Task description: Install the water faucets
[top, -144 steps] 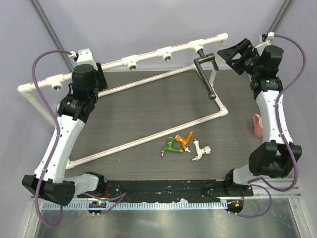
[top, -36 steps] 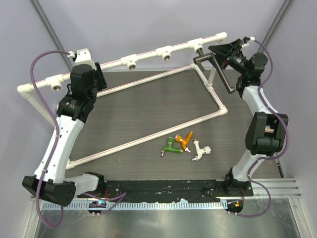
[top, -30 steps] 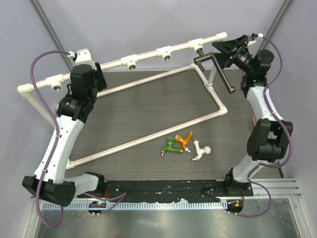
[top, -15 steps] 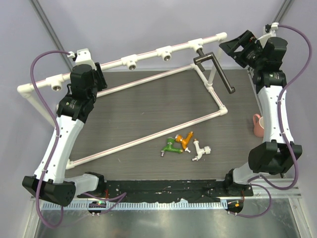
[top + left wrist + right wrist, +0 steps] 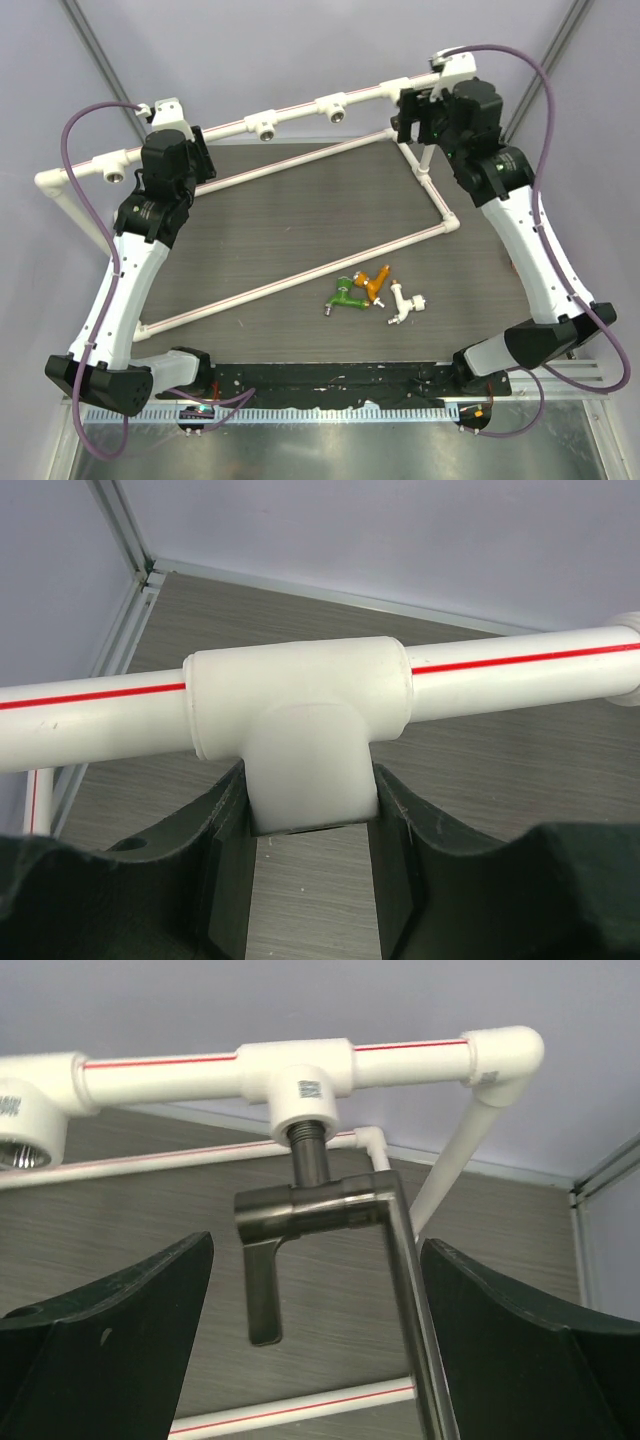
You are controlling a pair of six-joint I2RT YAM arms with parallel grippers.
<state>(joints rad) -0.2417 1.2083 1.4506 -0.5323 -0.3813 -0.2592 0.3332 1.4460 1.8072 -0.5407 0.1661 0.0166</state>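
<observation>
The black faucet (image 5: 320, 1200) hangs screwed into the rightmost tee socket (image 5: 300, 1085) of the white pipe frame (image 5: 300, 105). Its handle points down and its long tube runs down to the right. My right gripper (image 5: 315, 1252) is open, one jaw on each side of that faucet without touching it. In the top view the gripper (image 5: 418, 118) hides the faucet. The green (image 5: 345, 295), orange (image 5: 377, 282) and white (image 5: 403, 303) faucets lie together on the dark mat. My left gripper (image 5: 192, 142) is shut on a tee stem (image 5: 310, 770) of the frame's upper rail.
Open tee sockets stand along the upper rail (image 5: 265, 125), (image 5: 335, 108), (image 5: 113, 172). The frame's lower pipes (image 5: 300, 280) cross the mat diagonally. An upright leg (image 5: 426, 160) stands just below my right gripper. Metal enclosure posts (image 5: 95, 45) rise at the back corners.
My right arm has swung in from the back right and now has its open jaws on either side of the black faucet. The faucet's tube turned earlier. My left arm has not moved.
</observation>
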